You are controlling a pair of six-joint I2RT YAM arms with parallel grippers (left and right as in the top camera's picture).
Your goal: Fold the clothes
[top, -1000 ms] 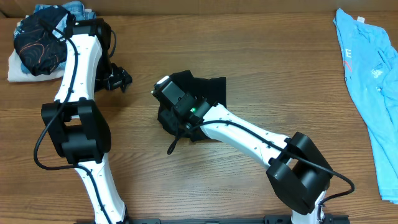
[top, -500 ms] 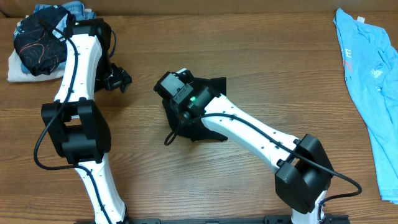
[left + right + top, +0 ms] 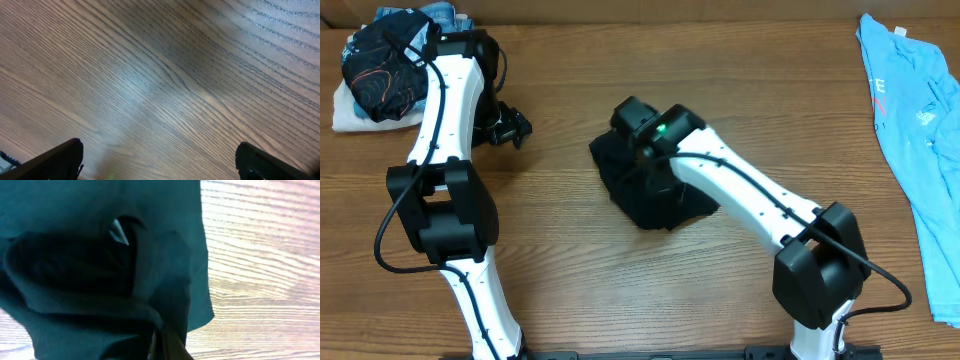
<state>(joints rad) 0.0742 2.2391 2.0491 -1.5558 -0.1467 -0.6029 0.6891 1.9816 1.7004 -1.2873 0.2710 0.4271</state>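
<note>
A black garment (image 3: 645, 190) lies bunched at the table's middle. My right gripper (image 3: 638, 130) is over its far edge and shut on the black garment; in the right wrist view the dark cloth (image 3: 100, 270) fills most of the frame and wraps the fingers (image 3: 160, 342). My left gripper (image 3: 510, 128) is at the far left, open and empty; the left wrist view shows only bare wood between its fingertips (image 3: 160, 160). A light blue shirt (image 3: 910, 110) lies spread at the right edge.
A pile of folded clothes (image 3: 385, 60), with a black patterned piece on top, sits at the far left corner beside the left arm. Bare wooden table (image 3: 620, 290) lies in front of the garment.
My right gripper has moved right, dragging the black garment with it. The garment has shifted right and changed shape. The left arm has not moved.
</note>
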